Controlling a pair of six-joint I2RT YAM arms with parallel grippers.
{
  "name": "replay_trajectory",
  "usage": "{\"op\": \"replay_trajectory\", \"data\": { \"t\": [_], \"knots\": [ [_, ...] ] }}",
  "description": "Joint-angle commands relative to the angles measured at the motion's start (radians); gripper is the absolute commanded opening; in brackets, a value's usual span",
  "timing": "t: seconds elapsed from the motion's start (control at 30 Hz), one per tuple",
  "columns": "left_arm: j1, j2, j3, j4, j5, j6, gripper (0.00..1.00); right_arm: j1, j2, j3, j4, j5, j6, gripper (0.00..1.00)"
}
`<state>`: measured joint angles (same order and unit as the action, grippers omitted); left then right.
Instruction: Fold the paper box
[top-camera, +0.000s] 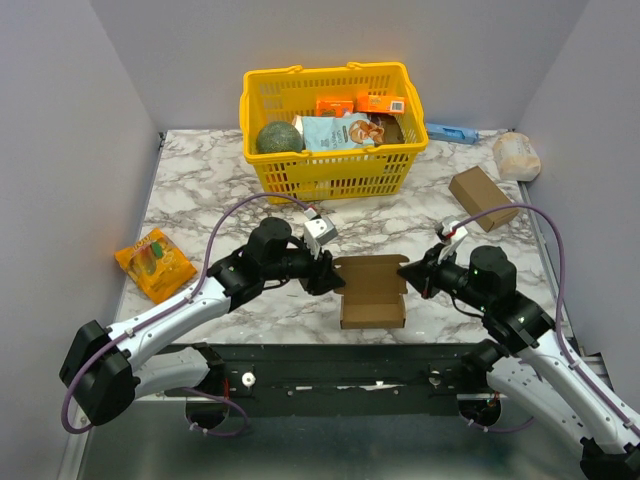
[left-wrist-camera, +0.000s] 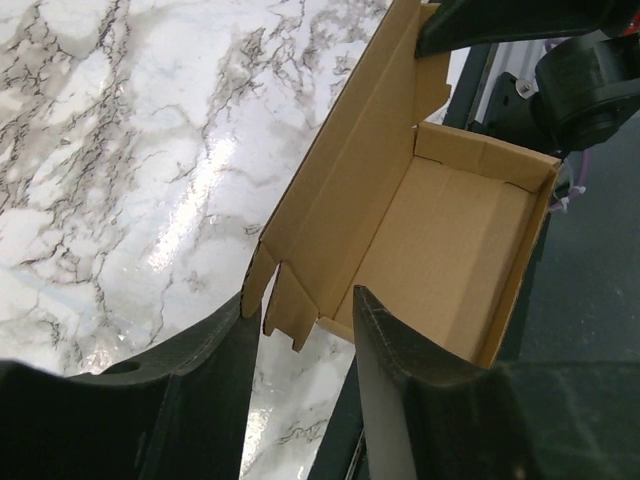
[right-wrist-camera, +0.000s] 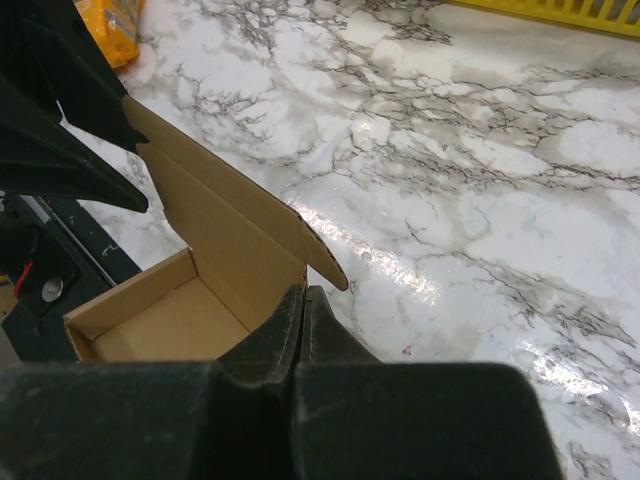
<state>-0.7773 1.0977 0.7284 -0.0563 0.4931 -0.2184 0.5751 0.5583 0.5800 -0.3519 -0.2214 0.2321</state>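
Note:
The paper box (top-camera: 372, 292) is a thin brown cardboard tray, partly folded, with its walls up and its lid flap open toward the back. It sits at the table's near edge between my arms. My left gripper (top-camera: 328, 274) is open at the box's left side. In the left wrist view the box's (left-wrist-camera: 440, 230) corner tab lies between the spread jaws of that gripper (left-wrist-camera: 300, 297). My right gripper (top-camera: 408, 270) is at the box's right side. In the right wrist view it (right-wrist-camera: 304, 290) is shut with the edge of the box's (right-wrist-camera: 215, 240) lid pinched at the tips.
A yellow basket (top-camera: 330, 178) full of groceries stands at the back centre. An orange snack packet (top-camera: 155, 262) lies at the left. A blocky brown carton (top-camera: 483, 198) and a white bag (top-camera: 517, 155) lie at the right, and a blue item (top-camera: 452, 132) lies just right of the basket.

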Motion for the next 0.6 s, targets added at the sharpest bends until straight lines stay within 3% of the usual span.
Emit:
{"op": "replay_trajectory", "data": {
  "t": [0.0,0.27,0.37,0.57],
  "knots": [
    [-0.005,-0.015,0.023,-0.014,-0.028,0.002,0.39,0.005,-0.003,-0.009,0.028,0.025,-0.008,0.04],
    [-0.005,0.036,0.038,0.038,0.005,-0.013,0.06,0.005,0.029,-0.026,0.077,0.017,-0.007,0.02],
    [-0.010,0.079,0.078,0.020,-0.062,-0.010,0.00,0.006,0.038,-0.048,0.140,0.065,0.007,0.01],
    [-0.040,0.174,0.150,-0.017,-0.318,0.002,0.00,0.031,0.095,-0.120,0.324,0.249,0.058,0.01]
  ]
}}
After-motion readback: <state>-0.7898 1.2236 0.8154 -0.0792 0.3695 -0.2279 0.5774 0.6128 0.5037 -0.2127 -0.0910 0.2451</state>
